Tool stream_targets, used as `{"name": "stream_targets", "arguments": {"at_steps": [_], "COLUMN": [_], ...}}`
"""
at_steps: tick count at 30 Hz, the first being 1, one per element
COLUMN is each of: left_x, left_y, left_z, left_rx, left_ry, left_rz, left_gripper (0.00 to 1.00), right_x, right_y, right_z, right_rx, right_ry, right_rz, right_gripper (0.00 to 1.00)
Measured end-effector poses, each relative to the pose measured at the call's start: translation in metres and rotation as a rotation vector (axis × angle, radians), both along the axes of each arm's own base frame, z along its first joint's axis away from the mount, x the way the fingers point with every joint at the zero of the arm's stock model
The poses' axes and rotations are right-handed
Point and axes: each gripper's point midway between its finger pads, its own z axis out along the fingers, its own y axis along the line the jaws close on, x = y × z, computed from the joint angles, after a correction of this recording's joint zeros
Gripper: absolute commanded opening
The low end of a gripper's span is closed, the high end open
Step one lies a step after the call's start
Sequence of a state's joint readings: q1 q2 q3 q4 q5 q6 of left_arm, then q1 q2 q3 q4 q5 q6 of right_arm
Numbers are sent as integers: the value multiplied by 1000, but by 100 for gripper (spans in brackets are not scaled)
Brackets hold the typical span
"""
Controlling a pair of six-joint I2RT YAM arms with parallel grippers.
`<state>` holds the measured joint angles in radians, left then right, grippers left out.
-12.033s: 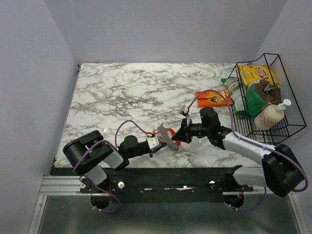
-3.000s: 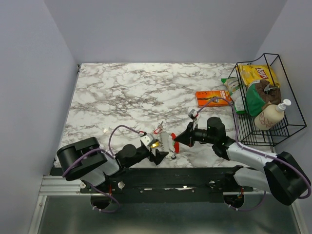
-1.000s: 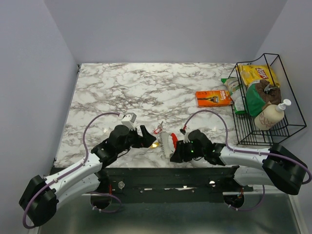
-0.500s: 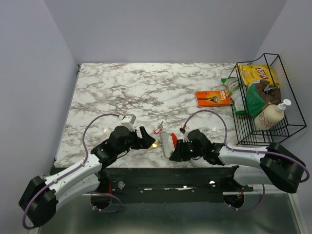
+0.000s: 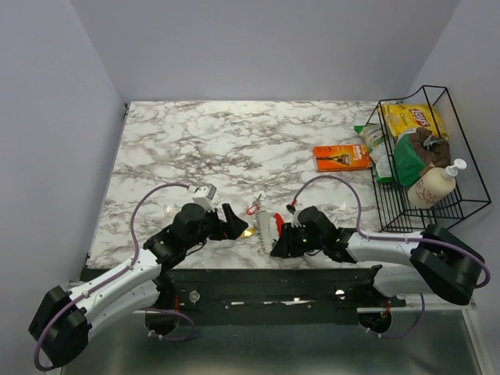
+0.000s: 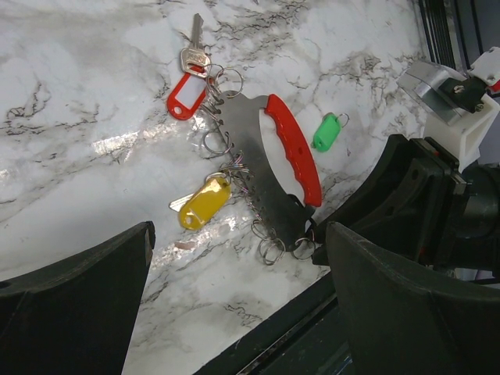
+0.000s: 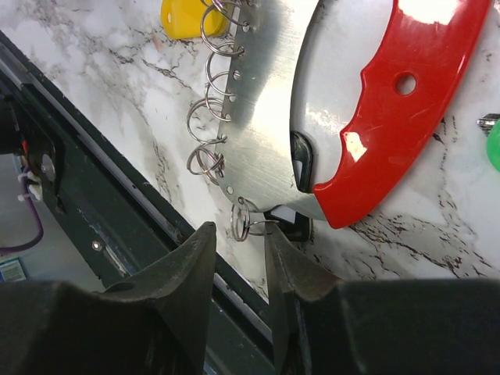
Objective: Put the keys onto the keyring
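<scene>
White-grey marble table point(image 5: 195, 141) w/ plain pale walls behind. A black wire basket point(image 5: 422, 219) at the right edge holds a yellow chip bag point(image 5: 410, 119), a soap bottle point(image 5: 433, 186) & other packs. An orange packet point(image 5: 341, 157) lies flat on the marble just left of it. Near the front edge, approx centre, lies a curved metal plate point(image 6: 250, 148) w/ a red grip point(image 6: 293, 148) along one side & a row of split rings through holes along the other. The keys sit round that plate. The red-tag key point(image 6: 185, 95), w/ a silver blade, is at the plate's far end, touching a cluster of rings there. The yellow-tag key point(image 6: 203, 203) is against the ringed edge approx mid-plate, seemingly on one of the rings. The green-tag key point(image 6: 326, 131) lies alone on the marble on the red grip's side, apart from the plate, only its tag & small loop showing. The left gripper point(image 6: 238, 226) hovers over the plate from the left, jaws spread wide & empty. The right gripper point(image 7: 239, 226) sits low at the plate's near end, coming from the right, jaws set at a narrow gap. The keyring point(image 7: 246, 223), last ring in the row, sits btwn its fingertips; can't tell if the pads actually pinch it.
</scene>
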<state>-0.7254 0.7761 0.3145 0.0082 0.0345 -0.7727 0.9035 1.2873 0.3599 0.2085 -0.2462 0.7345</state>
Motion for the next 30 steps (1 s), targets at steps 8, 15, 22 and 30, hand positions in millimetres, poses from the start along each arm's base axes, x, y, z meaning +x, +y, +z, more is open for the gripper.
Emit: {"name": "stream_targets", "arguments": {"at_steps": [8,15,22,30], "left_x": [-2,-2,-3,-15], "left_y": [1,2,2,-16], "left_z": [-1,-1,3,22], "left_rx": [3,3,8,-62], "left_ry": [4,4,-33,-150], "left_rz": [1,1,-19,-188], "left_gripper": [99,99,97,90], "right_x": [4,5,9,14], "right_y": [6,8,8,10], "right_z": [-7,-6,10,42], "right_rx": [-7,3,2,37], "right_ry": [9,3,-91,-286], "right_rz": [0,4,67,189], "right_gripper": [13,1,1,1]}}
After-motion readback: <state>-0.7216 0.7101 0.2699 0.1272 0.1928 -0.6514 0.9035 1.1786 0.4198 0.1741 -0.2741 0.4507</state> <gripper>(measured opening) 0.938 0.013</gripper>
